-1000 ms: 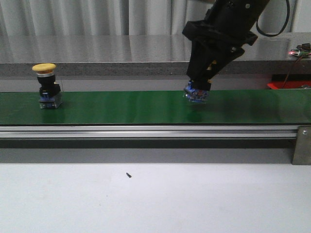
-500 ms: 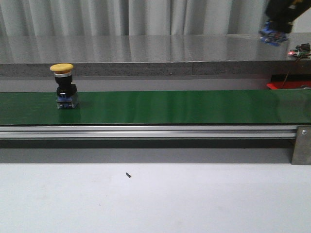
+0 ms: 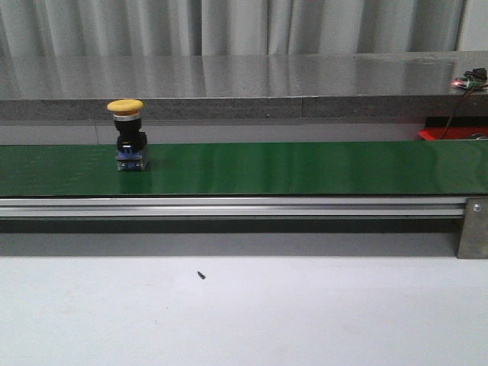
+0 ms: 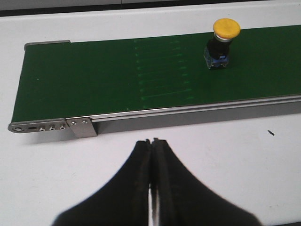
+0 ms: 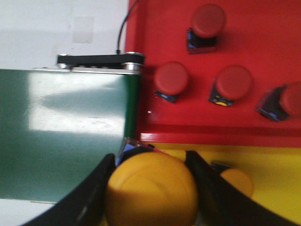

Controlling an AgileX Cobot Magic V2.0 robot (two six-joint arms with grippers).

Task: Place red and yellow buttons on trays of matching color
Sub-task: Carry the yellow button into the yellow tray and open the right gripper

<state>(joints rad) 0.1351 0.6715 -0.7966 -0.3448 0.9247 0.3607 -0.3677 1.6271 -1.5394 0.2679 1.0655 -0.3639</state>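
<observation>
A yellow button (image 3: 126, 134) with a black and blue base stands upright on the green belt (image 3: 305, 168); the left wrist view shows the same yellow button (image 4: 224, 41). My left gripper (image 4: 151, 140) hangs shut and empty over the white table, short of the belt's edge. My right gripper (image 5: 150, 157) is shut on a second yellow button (image 5: 151, 190), held where the belt's end meets the yellow tray (image 5: 273, 169). Another yellow button (image 5: 237, 181) lies in that tray. The red tray (image 5: 263, 33) beyond it holds several red buttons (image 5: 172, 78).
The belt's aluminium rail (image 3: 229, 207) runs along its near side, with a bracket (image 3: 473, 227) at the right end. A grey ledge (image 3: 229, 107) lies behind the belt. A black cable (image 5: 123, 28) runs past the red tray's corner.
My right arm lifted a button off the belt and left the front view up to the right. The yellow button on the belt has ridden rightward.
</observation>
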